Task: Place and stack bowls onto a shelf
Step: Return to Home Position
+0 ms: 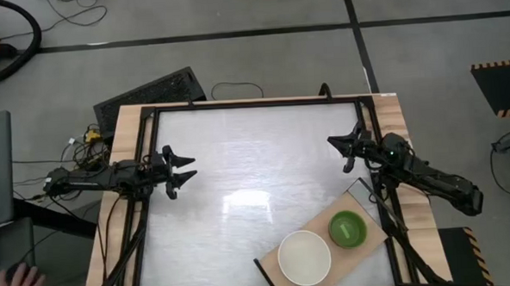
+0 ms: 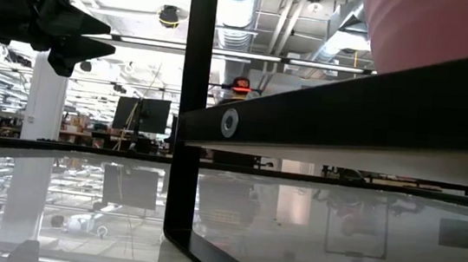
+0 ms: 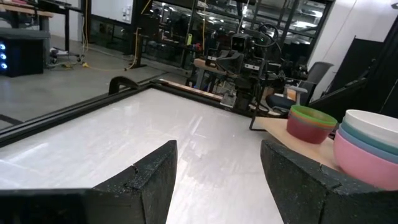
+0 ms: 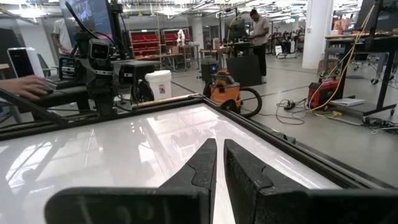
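Note:
Two stacks of bowls stand on the light-wood shelf (image 1: 354, 199) at the table's near right corner. In the high view one stack shows a cream-white bowl (image 1: 304, 257) on top, the other a lime green bowl (image 1: 348, 229). The left wrist view shows the green bowl (image 3: 309, 116) sitting in a red one, and the white bowl (image 3: 373, 121) over cyan and pink ones (image 3: 364, 163). My left gripper (image 1: 185, 168) hovers open over the table's left side, its fingers pointing across at the right gripper. My right gripper (image 1: 341, 149) hovers shut at the right side, beyond the shelf.
A black frame (image 1: 236, 105) runs around the glossy white table top. A black upright post (image 2: 192, 100) stands close in the low view. A person's hand (image 1: 15, 281) rests off the table's near left corner. The middle of the table lies bare between the arms.

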